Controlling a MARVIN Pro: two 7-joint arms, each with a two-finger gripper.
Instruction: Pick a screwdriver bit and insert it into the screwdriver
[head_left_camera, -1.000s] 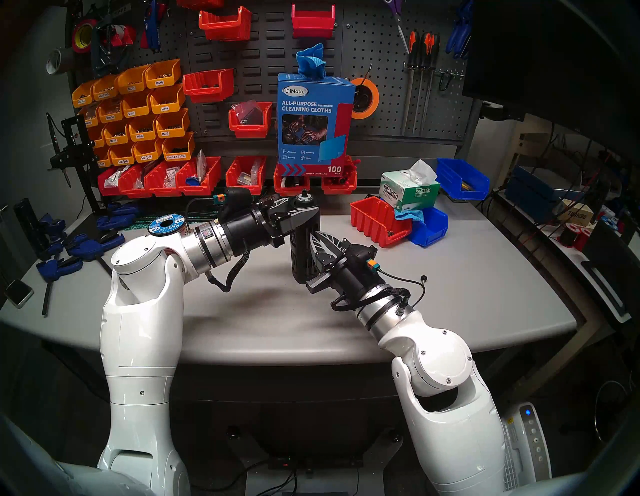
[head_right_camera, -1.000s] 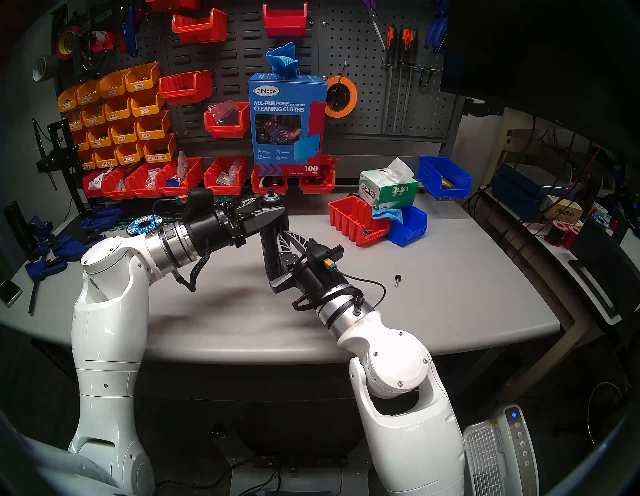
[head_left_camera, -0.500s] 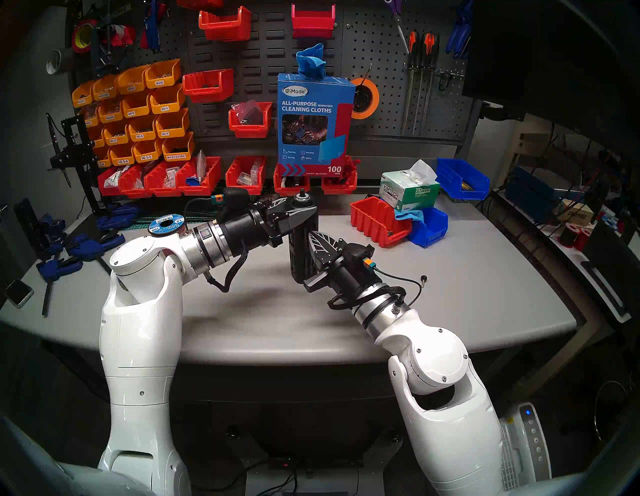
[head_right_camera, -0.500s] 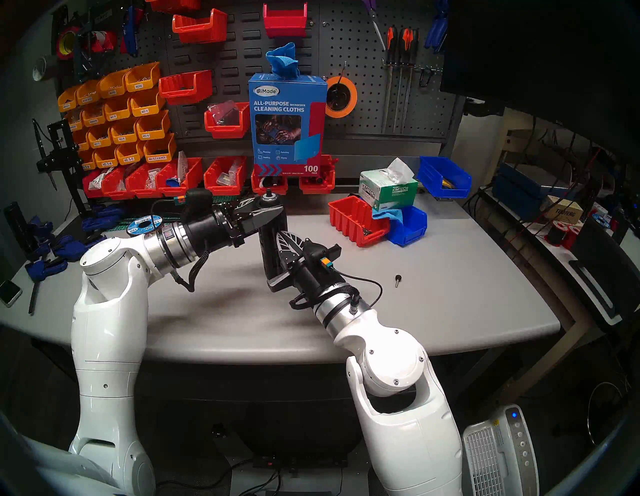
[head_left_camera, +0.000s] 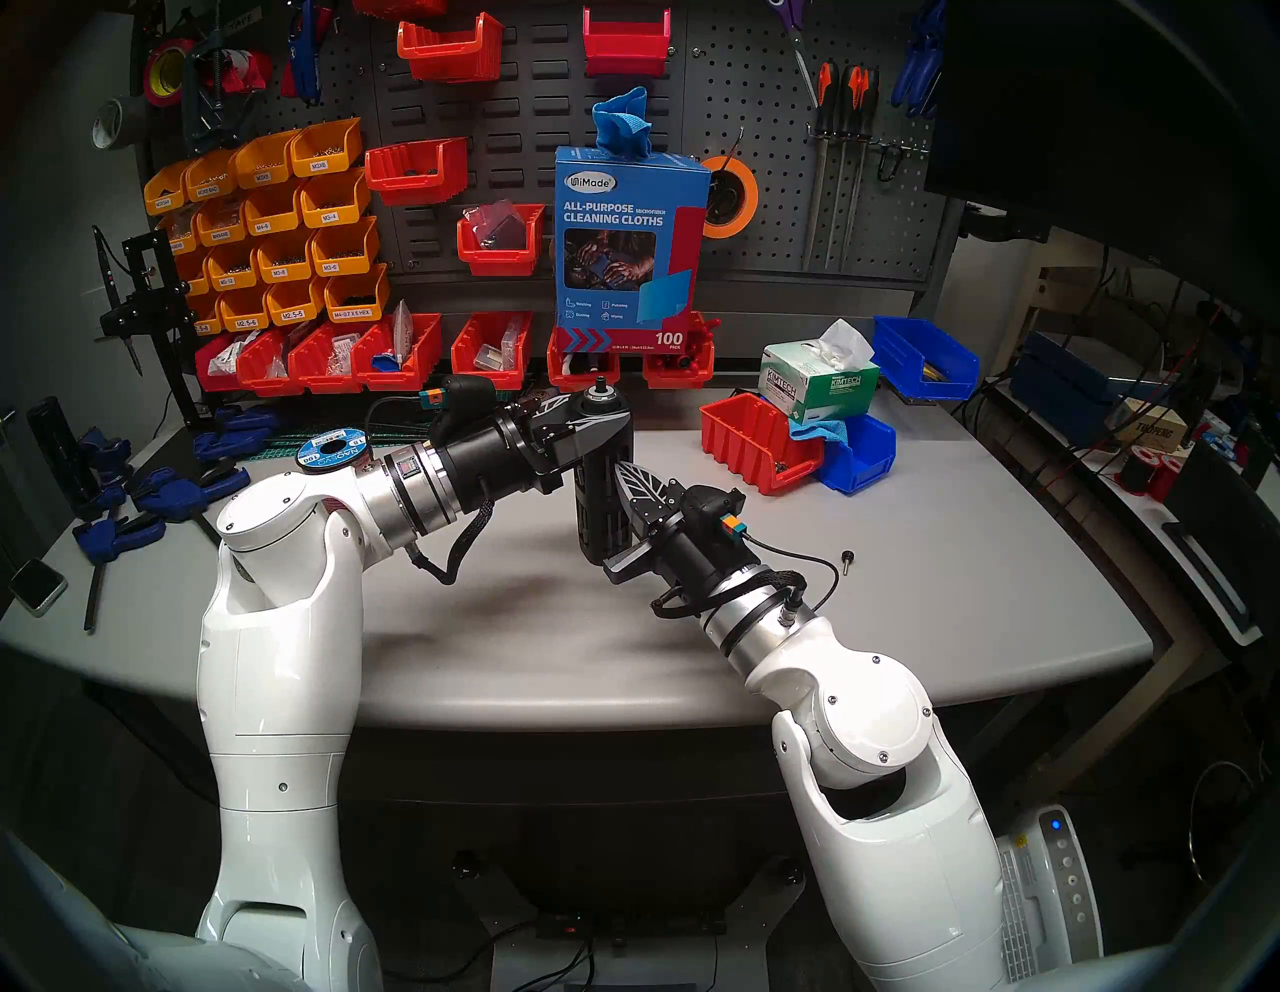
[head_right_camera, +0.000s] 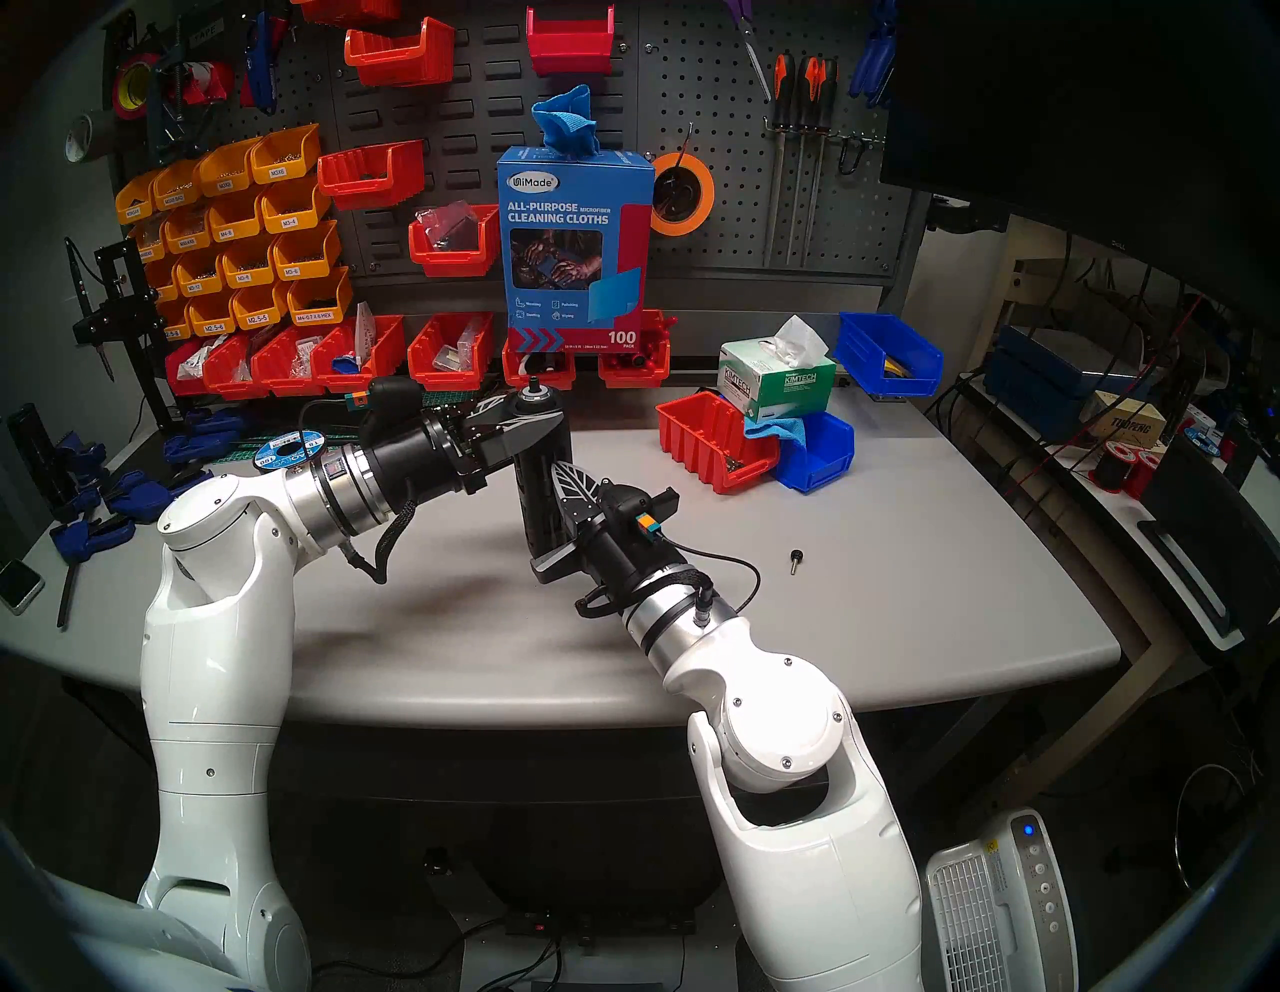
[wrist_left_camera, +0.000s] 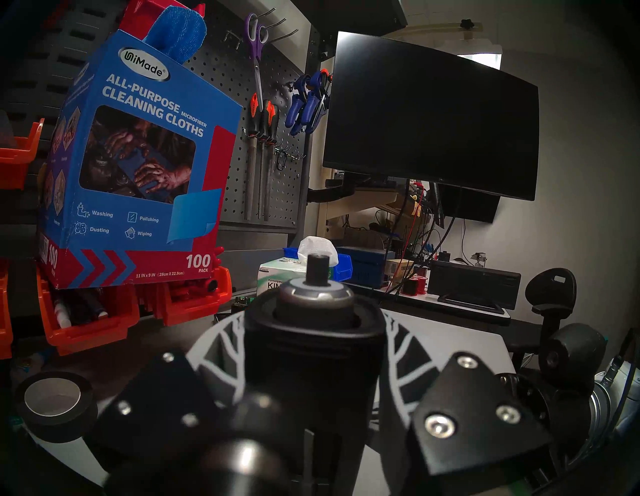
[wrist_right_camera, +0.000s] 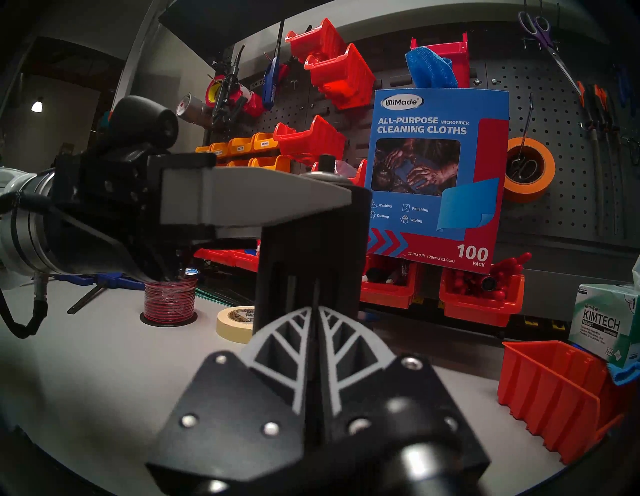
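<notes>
Left hand (head_left_camera: 618, 421) clamps the screwdriver (head_left_camera: 594, 502) upright, just below its socket. Right hand (head_left_camera: 625, 476), fingers pressed together, sits against its side; no screwdriver bit is discernible. A sideways push could tilt the socket.

Both white arms reach inward over the surface (head_left_camera: 485, 658). The left gripper (head_left_camera: 609, 421) points right, clamped; the right gripper (head_left_camera: 623, 485), lower, points left, its fingers nearly together.
</notes>
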